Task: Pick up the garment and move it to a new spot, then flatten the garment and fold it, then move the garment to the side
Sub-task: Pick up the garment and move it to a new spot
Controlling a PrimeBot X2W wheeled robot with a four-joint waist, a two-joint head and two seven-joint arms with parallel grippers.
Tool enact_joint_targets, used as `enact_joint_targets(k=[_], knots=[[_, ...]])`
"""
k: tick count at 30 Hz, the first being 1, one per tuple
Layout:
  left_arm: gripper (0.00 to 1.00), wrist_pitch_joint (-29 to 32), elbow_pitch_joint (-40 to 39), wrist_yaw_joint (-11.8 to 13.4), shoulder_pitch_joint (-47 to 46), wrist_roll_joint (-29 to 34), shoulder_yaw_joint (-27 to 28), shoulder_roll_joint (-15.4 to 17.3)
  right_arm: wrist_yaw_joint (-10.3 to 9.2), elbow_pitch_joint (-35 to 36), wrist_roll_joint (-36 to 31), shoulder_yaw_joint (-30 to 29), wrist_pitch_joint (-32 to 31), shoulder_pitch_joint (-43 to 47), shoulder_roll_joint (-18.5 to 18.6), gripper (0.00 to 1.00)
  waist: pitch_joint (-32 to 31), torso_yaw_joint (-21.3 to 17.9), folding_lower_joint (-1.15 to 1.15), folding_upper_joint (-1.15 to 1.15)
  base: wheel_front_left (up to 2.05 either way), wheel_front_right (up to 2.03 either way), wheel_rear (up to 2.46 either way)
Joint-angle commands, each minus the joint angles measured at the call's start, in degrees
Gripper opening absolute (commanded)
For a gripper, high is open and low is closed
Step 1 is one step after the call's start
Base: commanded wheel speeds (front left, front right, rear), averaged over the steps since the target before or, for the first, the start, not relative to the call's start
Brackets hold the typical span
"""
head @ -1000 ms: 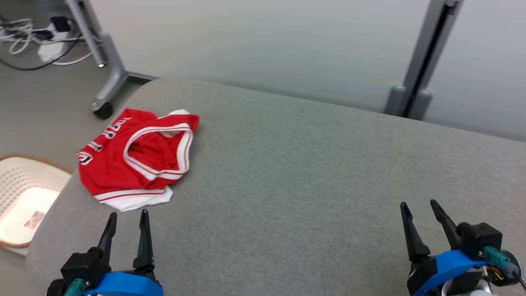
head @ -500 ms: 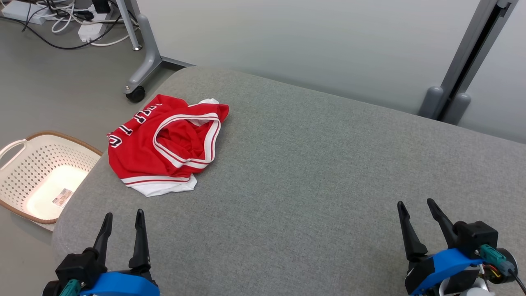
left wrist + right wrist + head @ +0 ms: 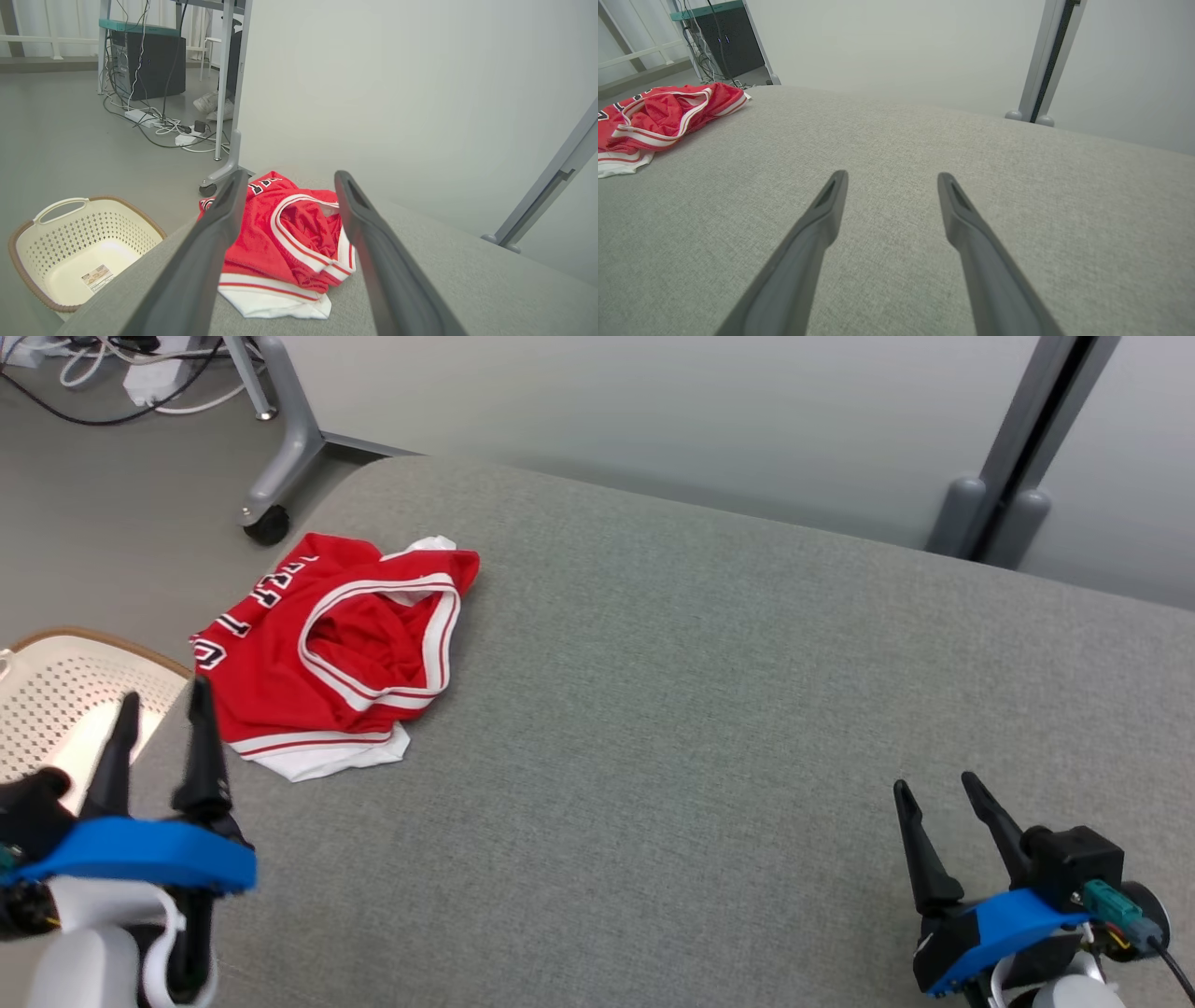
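both pairs of fingers [image 3: 201,747] gape empty over grey table [image 3: 700,709]; pale wall [image 3: 607,401] behind.

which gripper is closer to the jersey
The left gripper: it is at the table's left edge, close by the jersey, with open fingers framing it in the wrist view. The right gripper, also open, is far across the table.

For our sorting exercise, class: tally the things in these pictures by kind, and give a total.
Crumpled red-and-white jersey garment: 1
Cream perforated plastic laundry basket: 1
Grey fabric-covered table: 1
Dark two-fingered robot hands: 2, left hand and right hand
Total: 5
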State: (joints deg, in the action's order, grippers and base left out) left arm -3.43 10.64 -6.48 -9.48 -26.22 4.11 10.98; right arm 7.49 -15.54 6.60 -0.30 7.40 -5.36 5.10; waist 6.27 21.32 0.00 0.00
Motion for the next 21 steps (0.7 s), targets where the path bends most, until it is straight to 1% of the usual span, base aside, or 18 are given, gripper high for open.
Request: enact_joint_targets(k=[1, 2, 4, 7, 8, 9, 10, 16, 18, 21], knots=[[1.0, 0.9, -0.3, 0.4, -1.6, -0.8, 0.6, 0.2, 0.02, 0.3, -0.1, 0.0, 0.2, -1.0, 0.4, 1.0, 0.4, -0.3, 0.0, 0.0, 0.0, 0.0, 0.0], [1.0, 2.5, -0.4, 0.6, -2.8, -1.9, 1.3, 0.7, 0.02, 0.4, -0.1, 0.4, 0.2, -1.3, 0.5, 1.0, 0.9, -0.9, 0.0, 0.0, 0.0, 0.0, 0.0], [1.0, 5.2, -0.2, 1.3, -5.1, -2.8, 2.7, 2.6, 0.02, 0.8, -0.2, 1.1, 0.1, -2.3, 0.7, 1.0, 2.3, -2.4, 0.0, 0.0, 0.0, 0.0, 0.0], [1.0, 8.2, 0.6, 2.6, -8.2, -4.6, 5.2, 4.8, 0.02, 1.5, -0.4, 2.6, 0.0, -4.2, 0.8, 1.0, 5.3, -5.1, 0.0, 0.0, 0.0, 0.0, 0.0], [1.0, 9.0, 1.1, 3.1, -9.1, -4.9, 5.8, 5.5, 0.02, 1.8, -0.3, 2.9, 0.1, -4.7, 1.0, 1.0, 6.3, -6.0, 0.0, 0.0, 0.0, 0.0, 0.0], [1.0, 11.1, 2.9, 4.2, -10.4, -5.2, 6.8, 7.2, 0.01, 2.3, -0.3, 3.5, -0.1, -6.0, 1.7, 1.0, 8.5, -7.8, 0.0, 0.0, 0.0, 0.0, 0.0], [1.0, 12.1, 3.8, 4.7, -11.1, -5.5, 7.6, 8.1, 0.01, 2.7, -0.5, 4.0, -0.2, -6.6, 1.7, 1.0, 9.9, -8.8, 0.0, 0.0, 0.0, 0.0, 0.0], [1.0, 17.2, 9.8, 8.1, -13.2, -5.1, 10.2, 13.6, 0.01, 4.8, -0.9, 6.0, -0.6, -10.5, 2.3, 1.0, 17.5, -14.5, 0.0, 0.0, 0.0, 0.0, 0.0], [1.0, 18.4, 11.4, 8.7, -13.2, -3.5, 10.0, 16.0, 0.01, 5.3, -0.6, 6.3, -0.6, -11.7, 2.5, 1.0, 19.7, -16.2, 0.0, 0.0, 0.0, 0.0, 0.0], [1.0, 20.4, 13.6, 10.1, -13.3, -3.3, 10.6, 17.3, 0.01, 6.1, -0.7, 6.6, -0.3, -13.3, 2.7, 1.0, 22.8, -18.3, 0.0, 0.0, 0.0, 0.0, 0.0]])
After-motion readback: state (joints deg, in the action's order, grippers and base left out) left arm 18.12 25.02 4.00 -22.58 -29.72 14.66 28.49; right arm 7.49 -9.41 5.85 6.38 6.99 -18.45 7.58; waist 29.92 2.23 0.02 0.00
